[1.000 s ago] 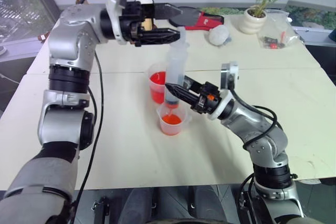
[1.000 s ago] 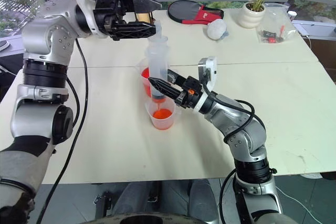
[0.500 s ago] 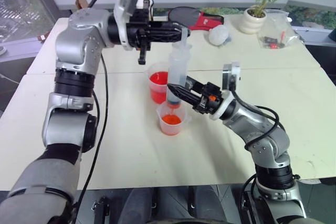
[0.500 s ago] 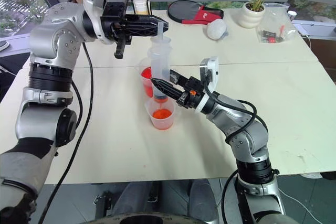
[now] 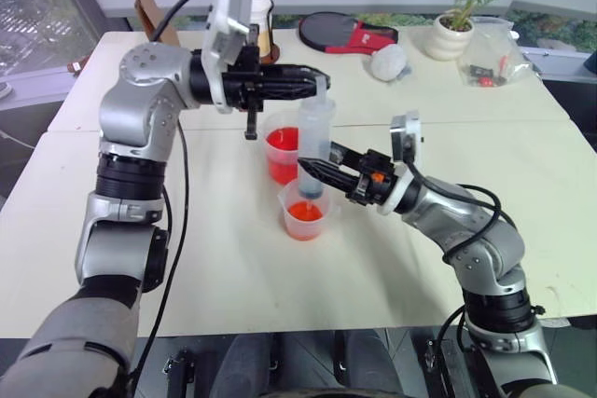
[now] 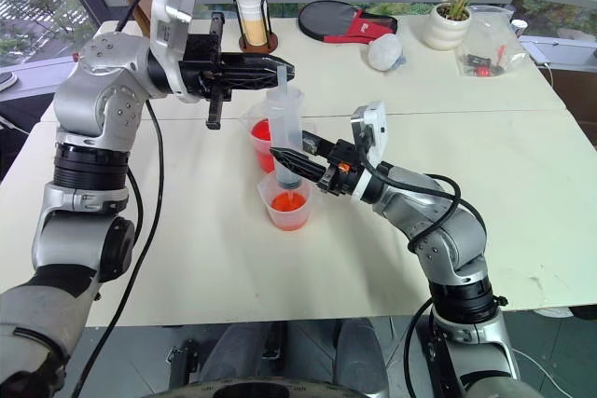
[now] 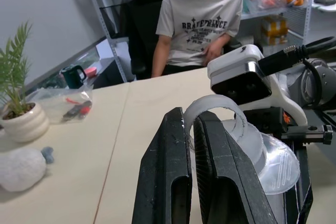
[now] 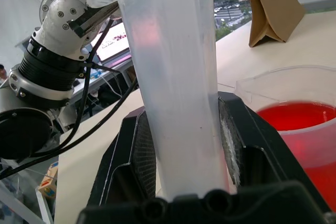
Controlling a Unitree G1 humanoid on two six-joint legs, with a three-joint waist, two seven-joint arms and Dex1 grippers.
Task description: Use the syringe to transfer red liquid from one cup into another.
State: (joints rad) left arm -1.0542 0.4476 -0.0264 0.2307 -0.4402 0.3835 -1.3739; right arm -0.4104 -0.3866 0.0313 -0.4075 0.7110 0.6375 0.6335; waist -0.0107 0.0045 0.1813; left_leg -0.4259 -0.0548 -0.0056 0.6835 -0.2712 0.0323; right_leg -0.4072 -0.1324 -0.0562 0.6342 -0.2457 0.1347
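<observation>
Office-like lab: pale tables (image 5: 233, 258), storage shelving (image 7: 294, 3), potted plant (image 5: 452, 30), seated person (image 7: 197, 22), city-view windows (image 5: 37, 16).

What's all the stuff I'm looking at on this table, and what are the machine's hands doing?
syringe: one, clear, upright over the smaller cup
larger cup: one, clear, holding red liquid, behind the smaller cup
smaller cup: one, clear, red liquid inside, table middle
paddle: one, red and black, far edge
potted plant: one, green in white pot, far right
plastic bag: one, clear, beside the plant
person: one, white T-shirt, seated across
left pincer: black, shut on the syringe plunger top
right pincer: black, shut on the syringe barrel
</observation>
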